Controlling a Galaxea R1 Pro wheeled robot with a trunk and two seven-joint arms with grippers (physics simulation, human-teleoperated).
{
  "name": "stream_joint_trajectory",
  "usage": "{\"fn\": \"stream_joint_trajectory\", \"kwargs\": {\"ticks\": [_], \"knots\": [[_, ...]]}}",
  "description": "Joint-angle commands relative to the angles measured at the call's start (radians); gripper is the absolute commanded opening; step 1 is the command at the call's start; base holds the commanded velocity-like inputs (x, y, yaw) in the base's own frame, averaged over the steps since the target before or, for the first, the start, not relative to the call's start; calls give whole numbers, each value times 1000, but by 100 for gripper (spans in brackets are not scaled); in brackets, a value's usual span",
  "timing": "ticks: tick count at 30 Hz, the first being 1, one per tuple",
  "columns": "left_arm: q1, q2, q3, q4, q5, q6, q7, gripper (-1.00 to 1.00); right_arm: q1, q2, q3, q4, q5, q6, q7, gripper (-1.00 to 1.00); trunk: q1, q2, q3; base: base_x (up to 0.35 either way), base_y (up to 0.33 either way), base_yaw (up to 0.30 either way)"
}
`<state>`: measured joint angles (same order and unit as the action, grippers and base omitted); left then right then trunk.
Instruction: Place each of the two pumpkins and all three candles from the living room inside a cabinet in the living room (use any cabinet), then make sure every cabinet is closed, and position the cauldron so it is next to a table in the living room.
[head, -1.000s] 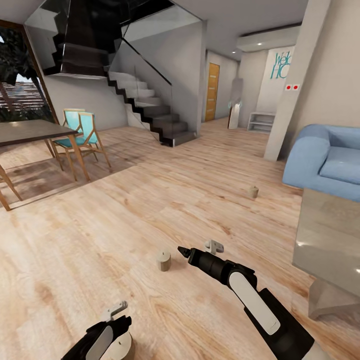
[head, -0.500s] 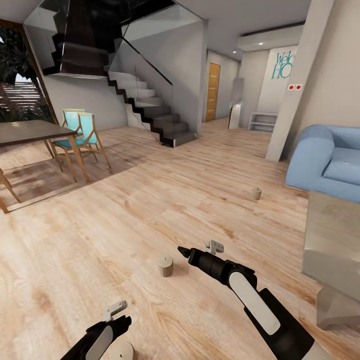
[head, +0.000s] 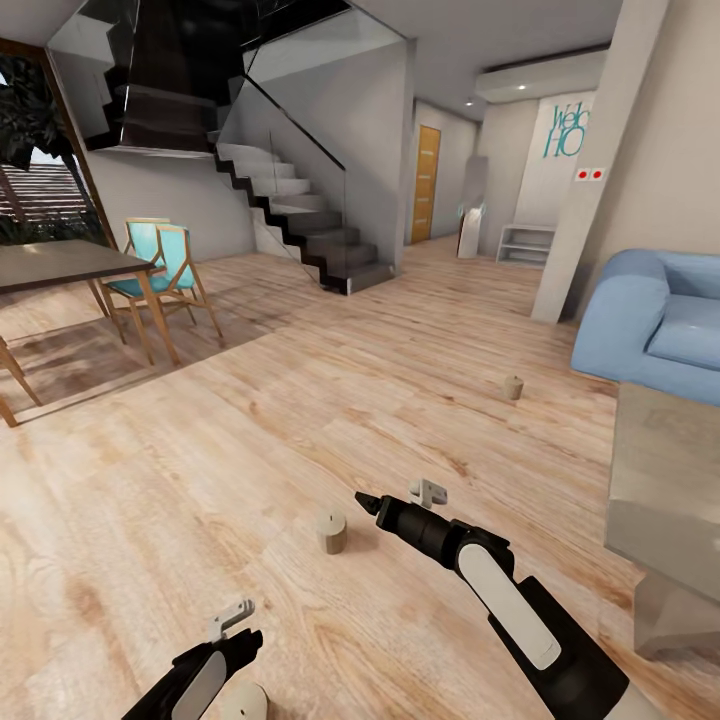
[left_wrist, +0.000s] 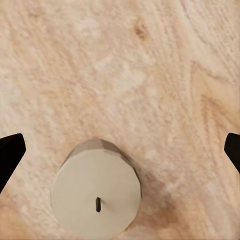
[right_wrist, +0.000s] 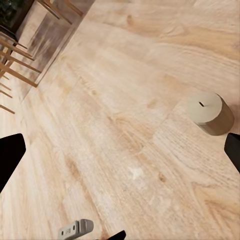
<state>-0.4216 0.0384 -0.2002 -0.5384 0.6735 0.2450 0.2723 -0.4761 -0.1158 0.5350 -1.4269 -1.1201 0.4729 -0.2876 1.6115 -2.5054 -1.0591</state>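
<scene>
Three beige candles stand on the wood floor. One candle (head: 331, 532) is just left of my right gripper (head: 396, 498), which is open and empty; the right wrist view has this candle (right_wrist: 210, 113) off to one side of the open gripper (right_wrist: 120, 152). A second candle (head: 246, 703) sits at the frame's bottom edge under my open left gripper (head: 238, 628); the left wrist view looks straight down on that candle (left_wrist: 96, 195), below the line between the spread fingertips (left_wrist: 10, 152). The third candle (head: 513, 387) stands farther off near the sofa. The grey coffee table (head: 665, 480) is at the right.
A blue sofa (head: 650, 320) stands behind the coffee table at the right. A dark dining table (head: 60, 262) with teal chairs (head: 165, 265) is at the left. A staircase (head: 300, 215) and a hallway lie straight ahead across open floor.
The whole view has shifted a little, so the camera moved: the candles and table sit slightly more to the right and lower. Both arms keep the same pose.
</scene>
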Motion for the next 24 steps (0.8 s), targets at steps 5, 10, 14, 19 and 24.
{"fn": "stream_joint_trajectory", "kwargs": {"ticks": [5,10,14,19,24], "knots": [[0,1,-8,-3,9,0,10,100,-1,-1,2,1,-10,0,-10,100,0,0,-1,0,0,0],[0,1,-8,-2,10,-18,10,100,-1,-1,2,4,-10,0,-10,100,2,-1,-16,0,0,0],[0,1,-8,-2,11,-20,11,100,-1,-1,2,6,-10,0,-10,100,3,-2,-32,0,0,0],[0,1,-8,-2,12,-21,11,100,-1,-1,2,6,-10,0,-10,100,6,-3,-51,0,0,0],[0,0,-8,-2,12,-21,11,100,-1,-1,2,6,-10,0,-10,100,8,-5,-71,0,0,0]]}}
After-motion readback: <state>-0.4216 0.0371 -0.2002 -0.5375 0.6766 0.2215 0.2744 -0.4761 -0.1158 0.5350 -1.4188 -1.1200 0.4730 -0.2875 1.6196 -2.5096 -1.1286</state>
